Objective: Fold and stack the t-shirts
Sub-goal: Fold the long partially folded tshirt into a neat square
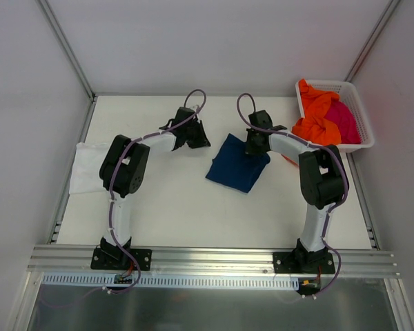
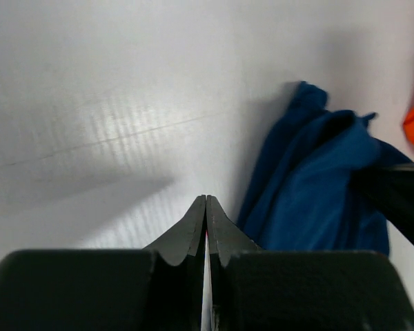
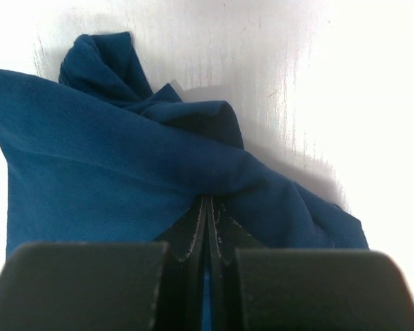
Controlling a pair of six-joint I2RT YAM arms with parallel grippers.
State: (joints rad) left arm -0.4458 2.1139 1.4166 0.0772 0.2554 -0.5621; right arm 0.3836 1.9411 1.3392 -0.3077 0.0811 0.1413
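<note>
On white table, pale walls around: navy tee at centre, pinched by right gripper; left gripper closed, empty; white tee left; orange tee, magenta tee in corner basket.

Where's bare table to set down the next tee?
Free: the wide near strip between left arm and right arm, in front of the navy tee; the far-left corner behind the white tee. Crowded: far right, around the basket.
</note>
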